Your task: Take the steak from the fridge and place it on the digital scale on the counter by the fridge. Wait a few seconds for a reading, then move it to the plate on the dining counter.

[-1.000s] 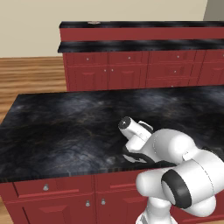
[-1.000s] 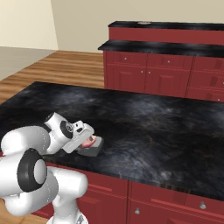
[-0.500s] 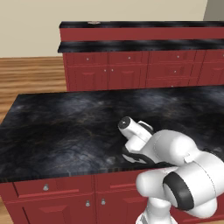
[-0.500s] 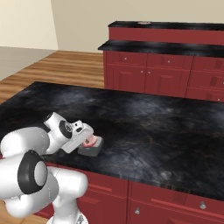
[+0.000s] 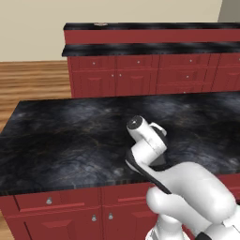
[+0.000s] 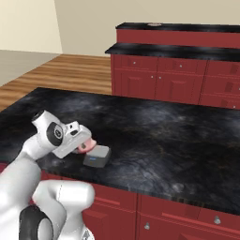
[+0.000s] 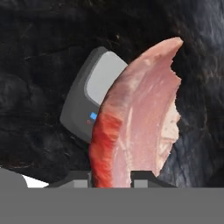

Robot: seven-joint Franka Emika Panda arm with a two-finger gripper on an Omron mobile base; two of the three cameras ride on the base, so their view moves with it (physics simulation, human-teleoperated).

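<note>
While held edge-on in the hand view, the pinkish-red raw steak slab (image 7: 140, 118) stands between the two dark finger tips of the two-finger gripper (image 7: 113, 177), which is closed on its lower end. Item beneath: small light-grey square digital scale (image 7: 94, 98) with rounded corners, darker base and a small blue mark on its near face, partly covered by the meat in that view. In the right base view the scale (image 6: 97, 156) rests on the black marbled counter top (image 6: 164, 136) near its front edge, toward the left corner; the steak (image 6: 86, 145) shows as a pink sliver at the gripper (image 6: 80, 146), just beside the scale's left side, whether touching cannot be told. Background: stepped black-topped dining counter (image 6: 178, 40) over red panels, well apart, behind red knobbed cabinets (image 6: 154, 82).
</note>
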